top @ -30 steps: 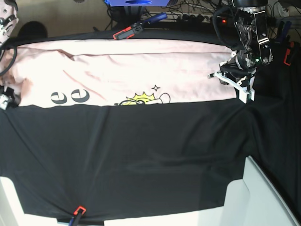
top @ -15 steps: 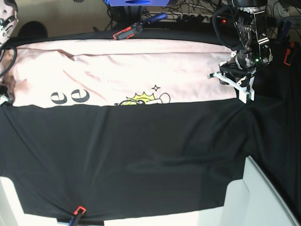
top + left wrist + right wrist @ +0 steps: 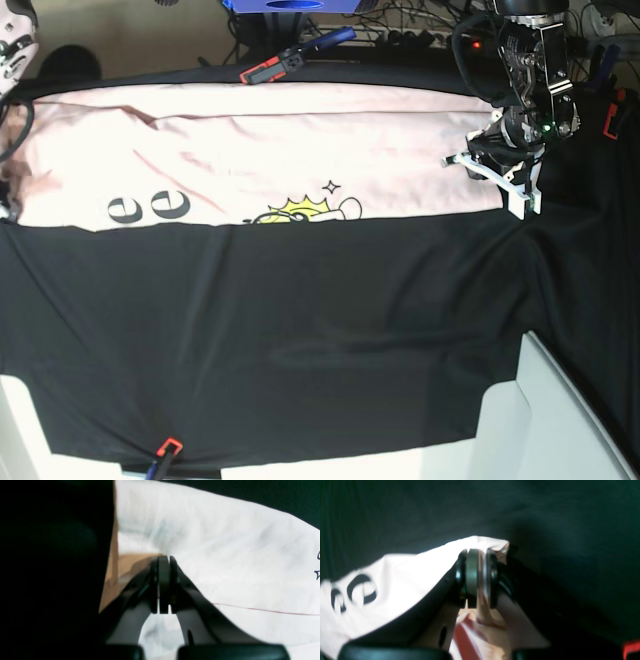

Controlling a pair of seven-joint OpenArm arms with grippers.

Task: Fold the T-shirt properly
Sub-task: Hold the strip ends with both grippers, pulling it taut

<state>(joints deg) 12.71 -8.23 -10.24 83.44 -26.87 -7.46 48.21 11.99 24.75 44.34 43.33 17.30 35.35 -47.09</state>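
The pale pink T-shirt [image 3: 300, 140] lies in a long band across the far part of the table, with black letters [image 3: 150, 205] and a yellow cartoon [image 3: 300, 210] along its near edge. My left gripper [image 3: 497, 185] sits at the shirt's right end. In the left wrist view the left gripper [image 3: 163, 560] is shut, its tips resting on the shirt, in from its edge. In the right wrist view my right gripper [image 3: 480, 555] is shut on a corner of the T-shirt [image 3: 402, 580], pink cloth showing between the pads. In the base view this gripper is almost off the left edge.
A black table cloth [image 3: 300, 330] covers the table, held by red-and-black clamps at the far edge [image 3: 272, 68], the near edge [image 3: 168, 447] and the right side [image 3: 608, 118]. A white box [image 3: 545, 420] stands at the near right corner. Cables lie behind the table.
My right gripper has shut on the shirt's left end and slid further out of the base view's left edge, and the cloth there has shifted slightly. The left arm has not moved.
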